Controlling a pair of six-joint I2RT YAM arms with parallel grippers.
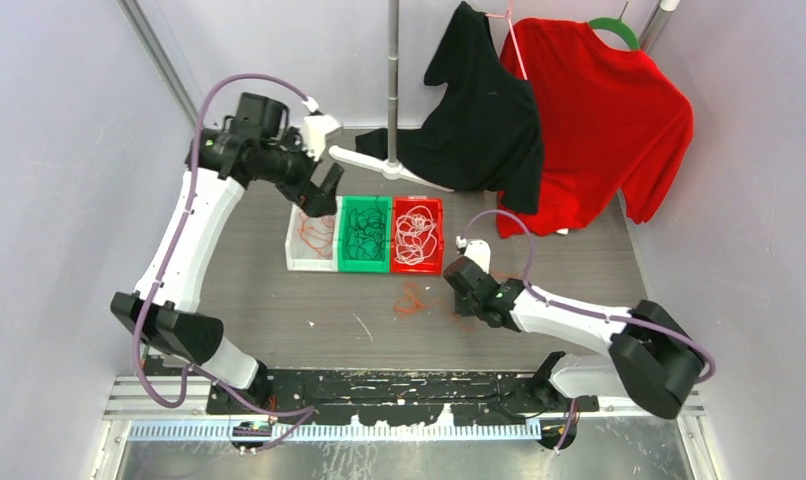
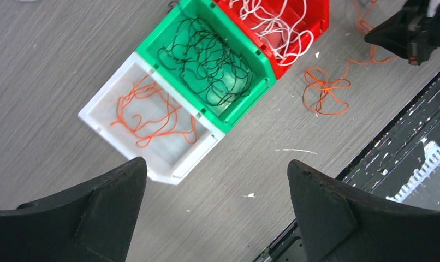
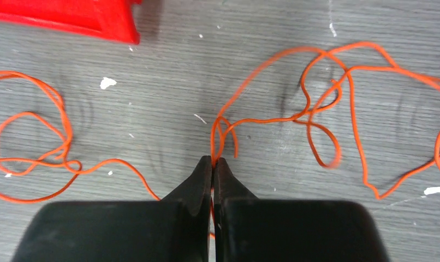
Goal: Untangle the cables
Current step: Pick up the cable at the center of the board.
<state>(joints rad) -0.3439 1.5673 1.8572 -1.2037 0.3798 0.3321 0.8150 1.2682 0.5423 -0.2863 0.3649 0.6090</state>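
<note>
A loose orange cable point(image 1: 411, 300) point(image 2: 326, 93) point(image 3: 310, 109) lies in loops on the grey table in front of three bins. My right gripper point(image 3: 213, 160) point(image 1: 457, 300) is down at the table and shut on a strand of it, which runs up between the fingertips. The white bin point(image 2: 92, 114) point(image 1: 291, 250) holds another orange cable point(image 2: 152, 117). Black cables point(image 2: 207, 60) fill the green bin point(image 2: 152, 41). White cables point(image 2: 278, 27) fill the red bin point(image 2: 319, 22) point(image 3: 70, 16). My left gripper point(image 2: 216, 162) point(image 1: 319, 195) hangs wide open above the white bin's far edge, holding nothing.
A black shirt point(image 1: 479, 120) and a red shirt point(image 1: 599, 120) hang at the back right beside a metal pole point(image 1: 392, 80) on a white foot. The black base rail point(image 1: 399, 390) runs along the near edge. Small white scraps point(image 2: 294, 150) dot the table.
</note>
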